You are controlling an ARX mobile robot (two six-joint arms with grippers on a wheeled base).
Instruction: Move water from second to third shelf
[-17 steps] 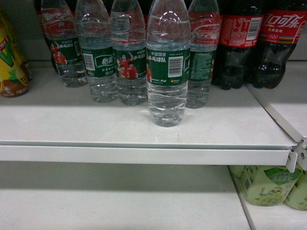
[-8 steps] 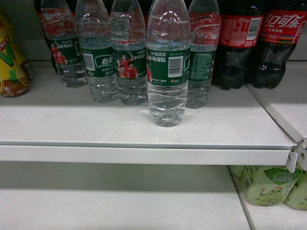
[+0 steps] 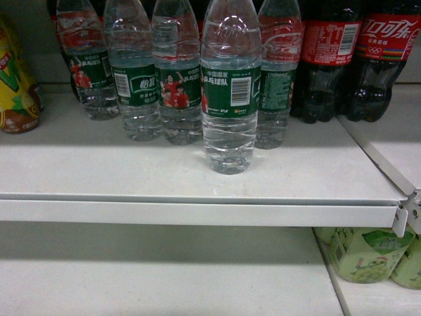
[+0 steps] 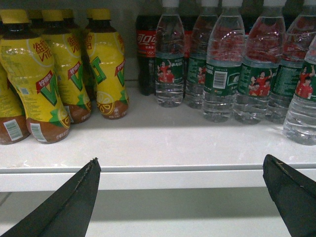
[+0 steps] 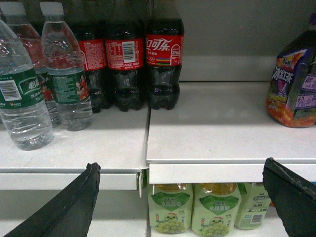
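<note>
Water (image 3: 230, 92) standing upright at the front of the upper shelf (image 3: 197, 181), just ahead of its row of matching bottles. Left hand (image 4: 182, 197) and right hand (image 5: 182, 197) both spread wide, holding nothing. Likely to dent or slip under a squeeze: thin, clear, ribbed plastic, glossy green label. Easy to topple neighbours crowded just behind.

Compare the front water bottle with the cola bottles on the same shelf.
The front water bottle is clear with a green label; the cola bottles are dark with red labels. The water stands forward, alone, nearer the shelf edge; the cola stands further back on the right. All stand upright.
</note>
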